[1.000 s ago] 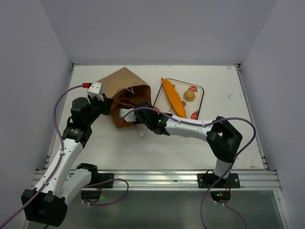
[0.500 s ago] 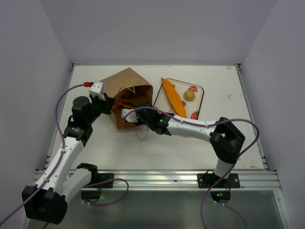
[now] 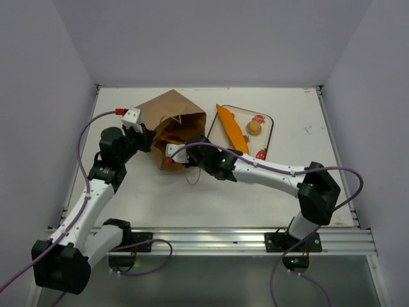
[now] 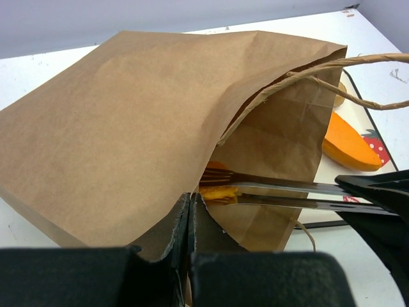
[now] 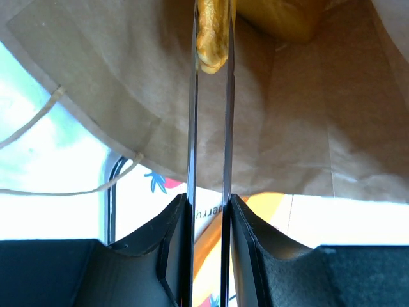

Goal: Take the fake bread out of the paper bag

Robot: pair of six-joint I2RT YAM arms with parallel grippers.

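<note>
Now keeping the left gripper [image 4: 192, 214] clamped on the lip of the paper bag [image 4: 128, 121]. Raising the right gripper [image 5: 211, 25] slightly, gripping a golden bread piece [image 5: 209, 59] between its fingertips, inside the bag, readying extraction.

One paper bag [image 3: 172, 118]. One tray [image 3: 243, 118] right of the bag. Fake bread outside the bag: one baguette [image 3: 231, 131], one small round roll [image 3: 254, 128]. Inside the bag: one lumpy piece [image 5: 211, 45], one loaf [image 5: 281, 16], maybe more, since most of the interior is hidden.
</note>
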